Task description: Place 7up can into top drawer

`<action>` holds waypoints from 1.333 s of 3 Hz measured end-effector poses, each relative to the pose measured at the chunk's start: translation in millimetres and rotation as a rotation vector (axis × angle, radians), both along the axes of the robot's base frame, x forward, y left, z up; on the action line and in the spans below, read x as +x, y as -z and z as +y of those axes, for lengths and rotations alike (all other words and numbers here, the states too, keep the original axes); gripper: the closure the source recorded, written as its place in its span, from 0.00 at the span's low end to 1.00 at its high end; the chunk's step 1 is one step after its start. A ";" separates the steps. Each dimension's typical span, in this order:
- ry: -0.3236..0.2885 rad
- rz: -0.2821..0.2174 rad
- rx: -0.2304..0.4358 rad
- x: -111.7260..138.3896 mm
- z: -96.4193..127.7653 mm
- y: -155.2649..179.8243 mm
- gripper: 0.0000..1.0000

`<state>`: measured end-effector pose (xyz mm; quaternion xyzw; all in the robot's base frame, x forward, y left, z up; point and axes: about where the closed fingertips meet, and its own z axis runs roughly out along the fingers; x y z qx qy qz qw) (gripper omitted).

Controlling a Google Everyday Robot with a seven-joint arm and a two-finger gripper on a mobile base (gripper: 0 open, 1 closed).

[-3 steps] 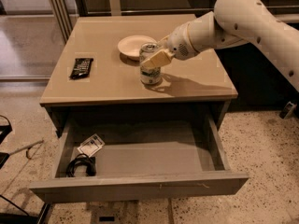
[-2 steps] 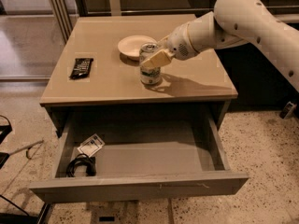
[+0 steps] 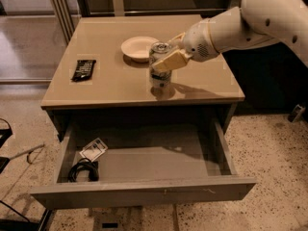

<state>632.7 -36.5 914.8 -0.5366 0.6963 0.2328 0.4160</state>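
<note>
The 7up can (image 3: 159,69), silver and green with a pull-tab top, stands upright near the front middle of the beige table (image 3: 106,88), at or just above its surface. My gripper (image 3: 169,52) reaches in from the right on the white arm and is shut on the can's upper half, with one cream finger (image 3: 172,59) across its front. The top drawer (image 3: 144,192) is pulled wide open below the table's front edge, its grey interior (image 3: 159,160) directly below and in front of the can.
A shallow cream bowl (image 3: 139,48) sits just behind and to the left of the can. A black flat object (image 3: 83,69) lies on the table's left. In the drawer's left corner lie a black coiled cable (image 3: 83,170) and a white packet (image 3: 94,149).
The can and my gripper have shifted slightly right and a little upward. The bowl, black object and drawer have not moved.
</note>
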 end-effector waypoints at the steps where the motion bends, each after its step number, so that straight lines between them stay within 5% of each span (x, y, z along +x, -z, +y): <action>1: -0.053 -0.007 0.032 -54.3 -3.5 -23.8 1.00; 2: -0.071 0.031 0.061 -90.3 -2.2 -38.9 1.00; 4: -0.074 0.010 0.035 -115.6 -4.4 -36.6 1.00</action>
